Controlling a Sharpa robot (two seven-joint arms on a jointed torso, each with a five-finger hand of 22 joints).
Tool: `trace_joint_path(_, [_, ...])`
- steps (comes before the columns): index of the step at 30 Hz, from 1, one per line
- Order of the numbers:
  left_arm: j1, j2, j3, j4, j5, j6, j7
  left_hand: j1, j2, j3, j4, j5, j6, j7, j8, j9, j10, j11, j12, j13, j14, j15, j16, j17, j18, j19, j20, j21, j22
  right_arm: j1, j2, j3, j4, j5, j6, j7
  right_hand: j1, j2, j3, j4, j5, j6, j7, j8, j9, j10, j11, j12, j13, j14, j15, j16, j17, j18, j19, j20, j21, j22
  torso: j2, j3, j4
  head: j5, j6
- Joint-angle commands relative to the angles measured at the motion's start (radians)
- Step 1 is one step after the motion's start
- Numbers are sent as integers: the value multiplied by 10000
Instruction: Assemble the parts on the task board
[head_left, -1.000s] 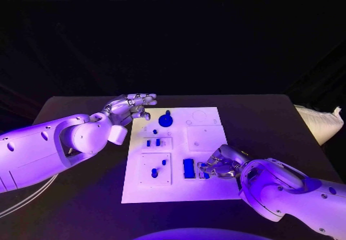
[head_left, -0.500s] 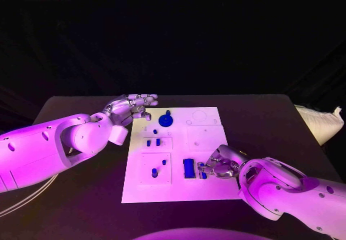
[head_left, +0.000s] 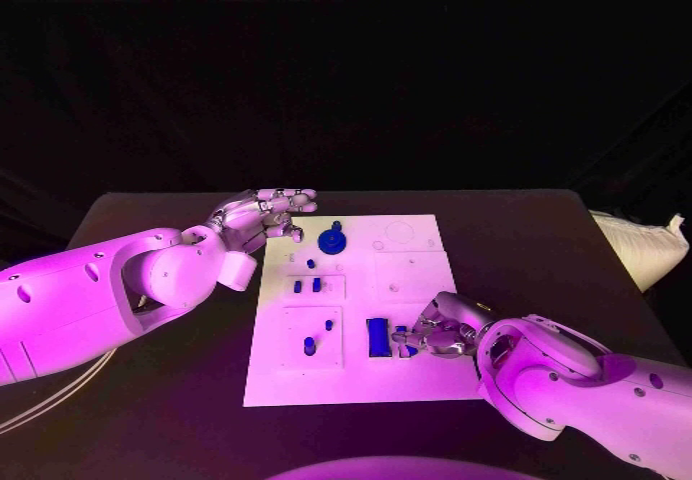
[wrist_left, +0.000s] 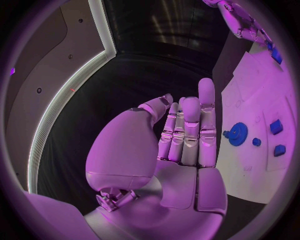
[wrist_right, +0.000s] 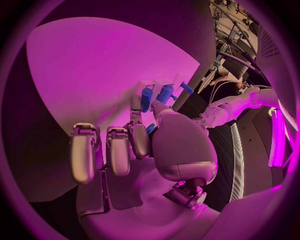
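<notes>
The right hand (head_left: 440, 333) hovers over the near right part of the task board (head_left: 418, 385), fingers curled right beside the tall blue block (head_left: 378, 336). The head view can't settle whether it actually grips anything. The right wrist view shows a small blue piece (wrist_right: 150, 128) tucked against thumb and finger, but I can't tell if it's pinched. Further back, small blue pegs (head_left: 307, 286) stand mid-board. At the far left edge, the left hand (head_left: 264, 218) hovers holding nothing, fingers straight and close together in its wrist view, near the blue gear (wrist_left: 237, 134).
</notes>
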Motion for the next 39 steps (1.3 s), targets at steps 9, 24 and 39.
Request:
trace_joint_path(9, [4,15,6,21,-46,229,4,-41,47,-29,-27,40,-56,0,65,-4,-76,-12,63,-13,-86,2,-40,-32,182,-80,27,-56,-21,-8,43,-3,48,-274,253,-10,-45,43,-681,372,-462,-100,-29,106,161,638,-101,123,1511,927,-61,78,2031,-173,498,-76,81,1215,3,5,-9,2,-5])
trace_joint_path(24, [4,-4,6,6,-46,249,-5,-56,59,-35,-20,41,-58,2,69,-4,-88,-9,74,-14,-104,6,-51,-71,181,-85,30,-63,-26,-11,-269,-2,395,-631,-42,47,-812,617,-1773,434,-391,-66,-87,281,423,706,-153,356,1643,947,-104,140,2129,-202,550,-114,170,1342,-7,4,-13,27,15])
trace_joint_path(39, [3,-23,4,3,-46,251,-15,-56,59,-35,-20,41,-58,2,69,-4,-88,-9,74,-14,-104,6,-51,-71,181,-85,30,-63,-26,-12,-665,1,552,-993,322,224,553,539,-2166,56,-443,-196,-74,324,579,684,-140,233,1623,939,-95,119,2099,-194,531,-107,142,1322,0,7,-5,-7,32])
